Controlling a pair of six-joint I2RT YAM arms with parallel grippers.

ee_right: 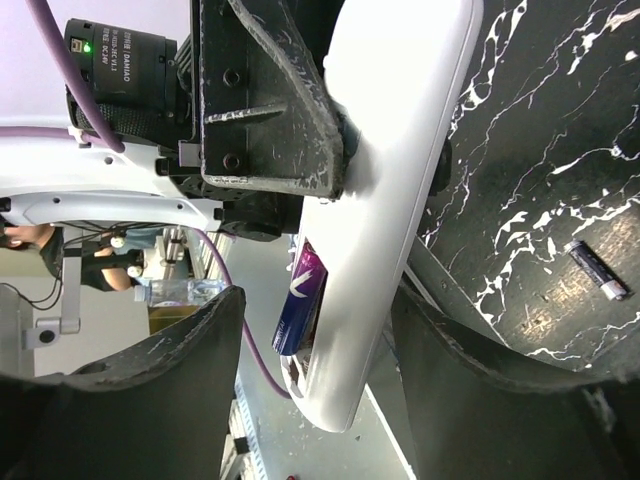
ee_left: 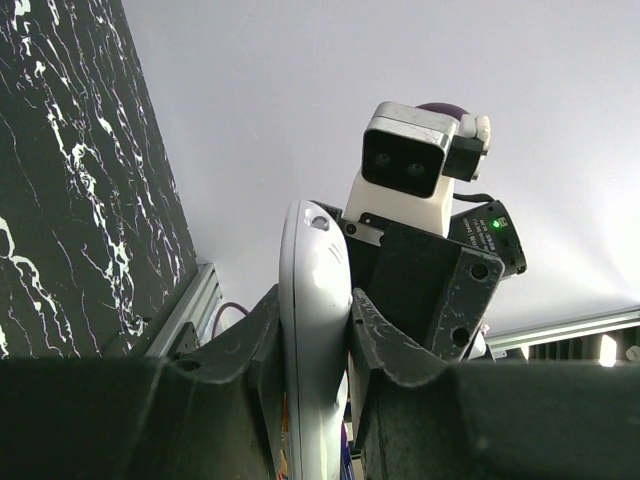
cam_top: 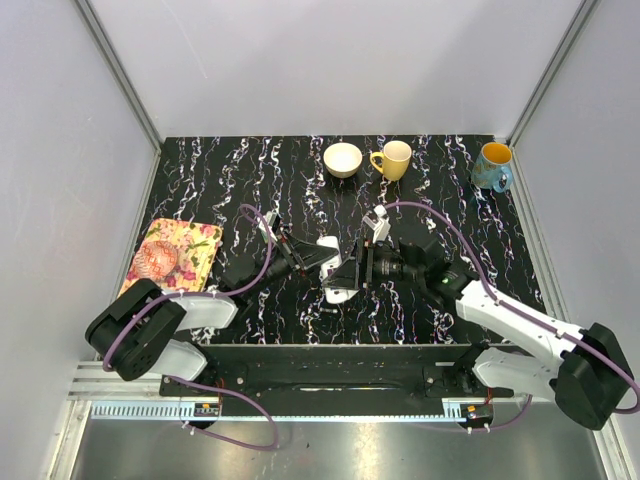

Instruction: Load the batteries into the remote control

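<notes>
White rounded remote control [ee_left: 313, 265] clamped by left pincer [ee_left: 314, 325]; right pincer [ee_right: 318, 310] apparently spread wide around it.

I see my black marbled table [cam_top: 250, 170] carrying a cream bowl [cam_top: 343, 160], yellow mug [cam_top: 392, 160], blue mug [cam_top: 492, 168], floral mat [cam_top: 190, 250] and one loose battery [ee_right: 597, 270].

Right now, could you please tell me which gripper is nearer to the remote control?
Left. The left gripper is clamped on the remote control; the right gripper, open, only straddles it.
</notes>
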